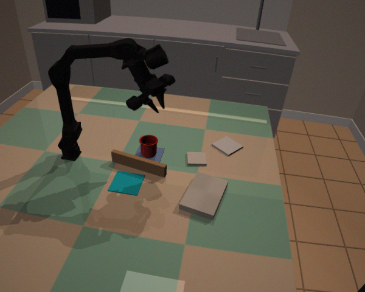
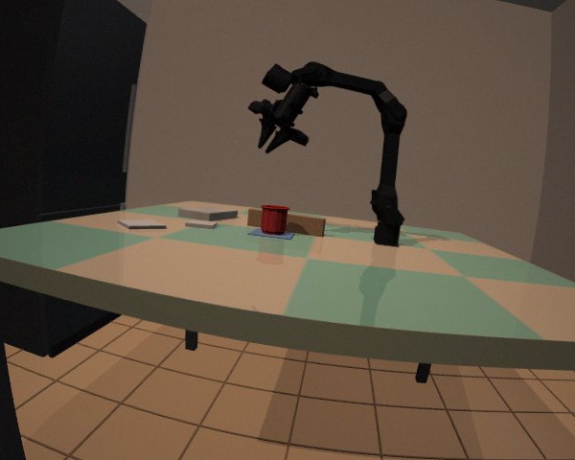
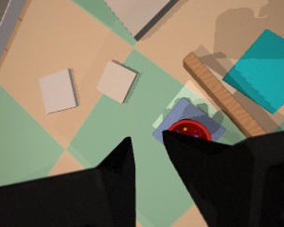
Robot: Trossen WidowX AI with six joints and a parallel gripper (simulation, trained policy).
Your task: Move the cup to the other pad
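Observation:
The red cup [image 1: 148, 148] [image 2: 274, 219] [image 3: 191, 127] stands upright on the blue pad [image 1: 160, 152] [image 2: 286, 236] [image 3: 184, 109]. In the wrist view, a few small coloured marbles show inside it; part of the cup is hidden by a finger. The teal pad [image 1: 126, 183] [image 3: 267, 71] has nothing on it; the exterior view does not show it. My gripper [image 1: 160, 109] [image 2: 264, 149] [image 3: 147, 139] is partly open and empty, high above the table and the cup, tilted with its fingers pointing down.
A low wooden bar [image 1: 139, 163] [image 2: 310, 224] [image 3: 222, 96] stands between the two pads. A large grey block [image 1: 204, 194] [image 2: 207, 214] [image 3: 139, 14], a small pale block [image 1: 196, 158] [image 2: 201, 224] [image 3: 116, 81] and a flat tile [image 1: 227, 145] [image 2: 142, 224] [image 3: 59, 91] lie away from the arm's base.

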